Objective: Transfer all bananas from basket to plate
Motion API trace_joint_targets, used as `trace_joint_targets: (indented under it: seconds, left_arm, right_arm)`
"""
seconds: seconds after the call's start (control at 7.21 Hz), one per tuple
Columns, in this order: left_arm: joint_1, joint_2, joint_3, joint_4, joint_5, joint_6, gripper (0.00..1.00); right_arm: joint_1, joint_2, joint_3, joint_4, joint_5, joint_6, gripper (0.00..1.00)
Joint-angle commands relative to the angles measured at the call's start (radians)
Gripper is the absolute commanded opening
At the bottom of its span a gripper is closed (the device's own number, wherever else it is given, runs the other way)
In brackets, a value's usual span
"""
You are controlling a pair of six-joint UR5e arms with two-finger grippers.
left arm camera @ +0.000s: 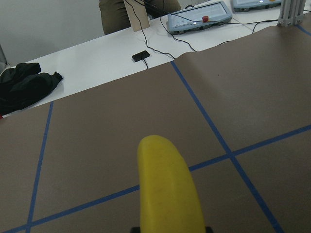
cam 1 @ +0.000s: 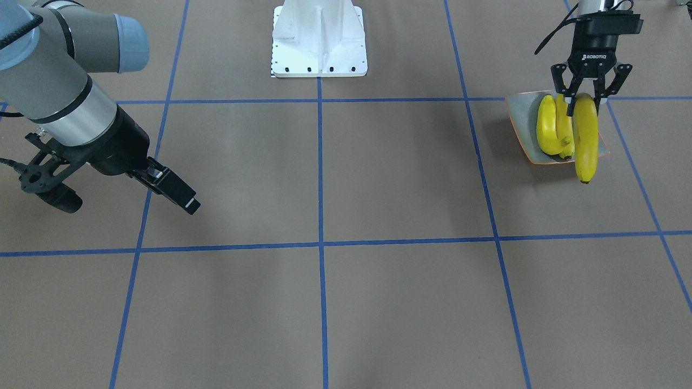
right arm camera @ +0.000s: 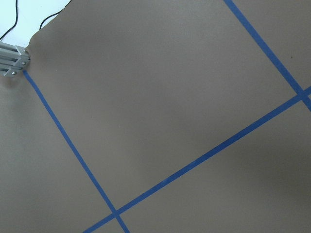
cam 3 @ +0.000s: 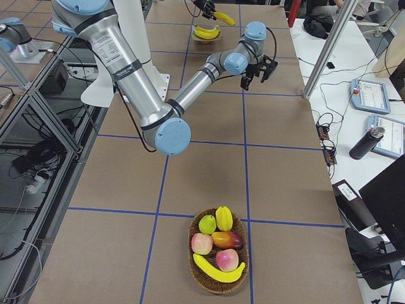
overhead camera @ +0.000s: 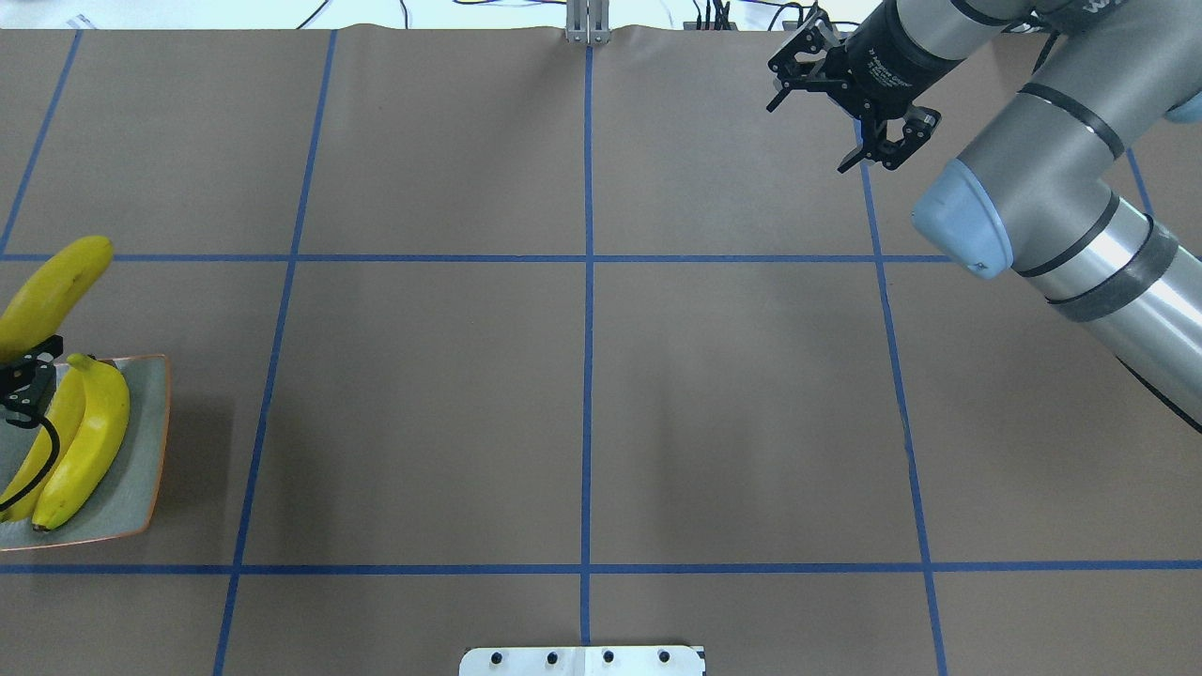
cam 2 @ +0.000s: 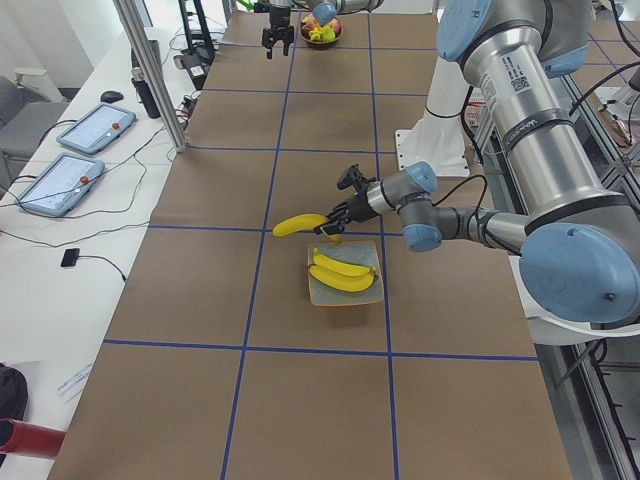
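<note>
My left gripper is shut on one end of a yellow banana, which hangs over the far side of the plate, a small grey-green dish with an orange rim. Two more bananas lie side by side on the plate. In the left wrist view the held banana fills the lower middle. The basket stands at the table's other end, with one banana lying among other fruit. My right gripper hovers open and empty over bare table.
The basket also holds apples, a pear and other fruit. The robot's white base stands at the table's middle edge. Tablets and cables lie on a white side bench. Blue tape lines grid the brown table.
</note>
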Motion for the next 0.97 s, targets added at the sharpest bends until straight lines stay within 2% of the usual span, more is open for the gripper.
trace_joint_targets:
  seconds: [0.0, 0.14, 0.56, 0.83]
  left_arm:
    - [0.023, 0.002, 0.000, 0.040, 0.069, 0.109, 0.00]
    - [0.041, 0.002, 0.000, 0.092, 0.127, 0.146, 0.00]
    - [0.153, 0.001, 0.000, 0.140, 0.186, 0.180, 0.00]
    - [0.227, 0.002, 0.001, 0.186, 0.262, 0.180, 0.00]
  right_arm:
    - [-0.001, -0.019, 0.014, 0.000, -0.004, 0.000, 1.00]
    - [-0.004, -0.020, 0.013, 0.000, -0.004, 0.000, 1.00]
    - [-0.004, -0.036, 0.016, 0.002, -0.004, 0.000, 1.00]
    - [-0.004, -0.063, 0.051, 0.002, -0.006, 0.000, 1.00]
